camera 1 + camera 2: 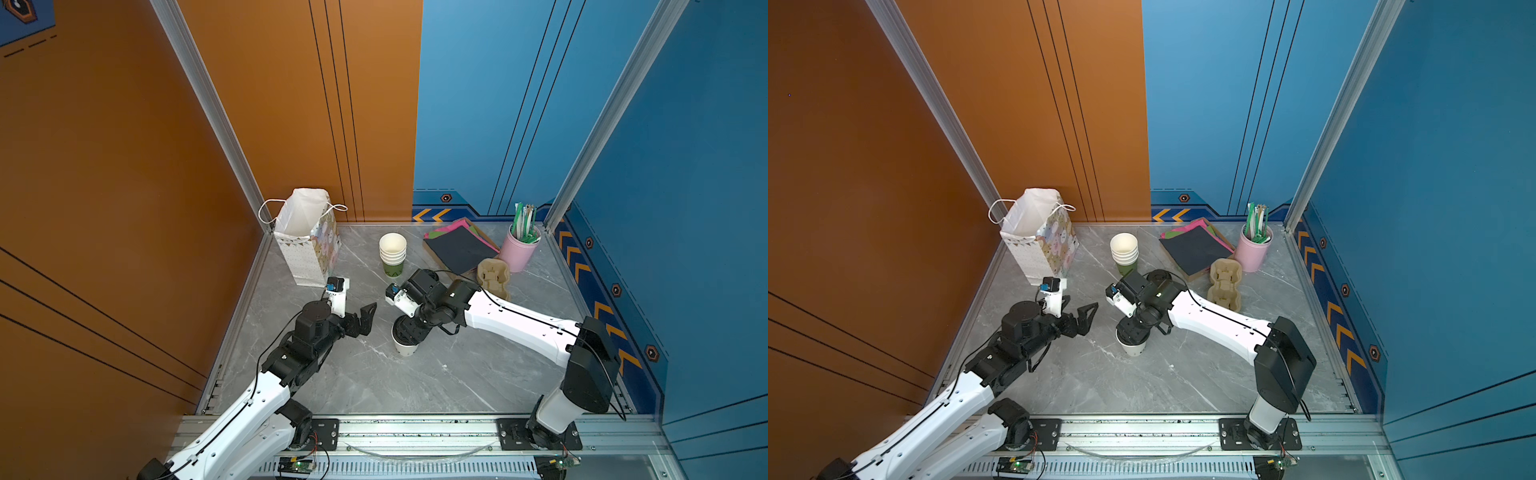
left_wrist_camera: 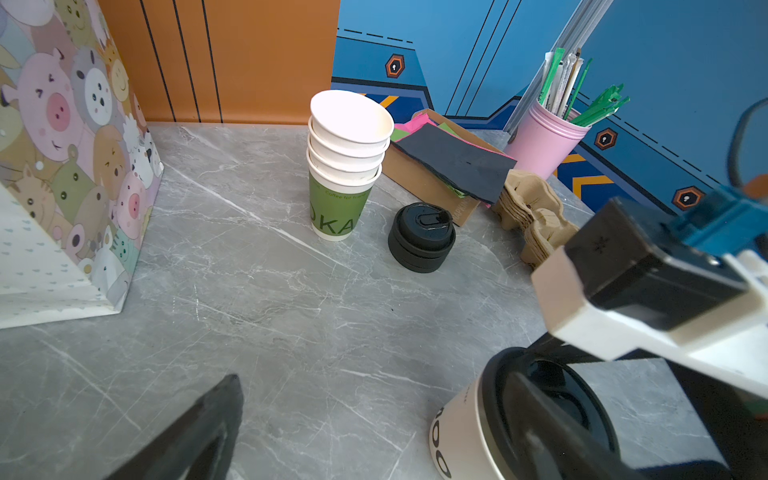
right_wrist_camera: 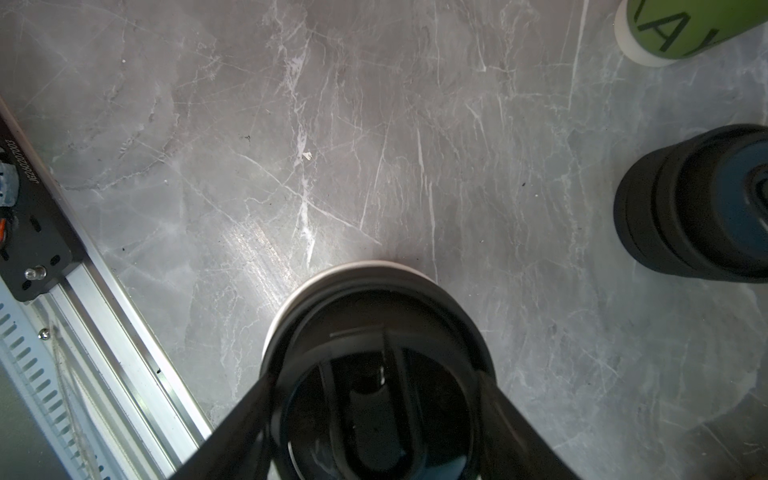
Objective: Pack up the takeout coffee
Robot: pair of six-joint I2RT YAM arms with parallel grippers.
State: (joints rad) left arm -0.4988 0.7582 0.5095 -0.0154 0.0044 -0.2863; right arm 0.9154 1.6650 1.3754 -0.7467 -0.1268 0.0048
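The takeout coffee (image 1: 406, 348) (image 1: 1134, 348), a white paper cup with a black sip lid, stands upright mid-table in both top views. My right gripper (image 1: 405, 332) (image 1: 1131, 332) points straight down onto it. In the right wrist view its fingers press the two sides of the lid (image 3: 374, 324), so the right gripper (image 3: 374, 399) is shut on the cup's top. My left gripper (image 1: 365, 320) (image 1: 1084, 320) hovers open just left of the cup, apart from it. Nothing sits between the left gripper's (image 2: 382, 419) fingers, and the cup (image 2: 461, 424) shows beside one of them.
An open paper bag (image 1: 305, 257) (image 2: 62, 166) stands at the back left. A stack of lidless cups (image 1: 392, 253) (image 2: 345, 166) is behind the coffee, and a pile of black lids (image 2: 422, 241) (image 3: 685, 208) lies beside it. A napkin box (image 1: 457, 245), cardboard carriers (image 1: 494, 274) and a pink straw holder (image 1: 519, 249) fill the back right.
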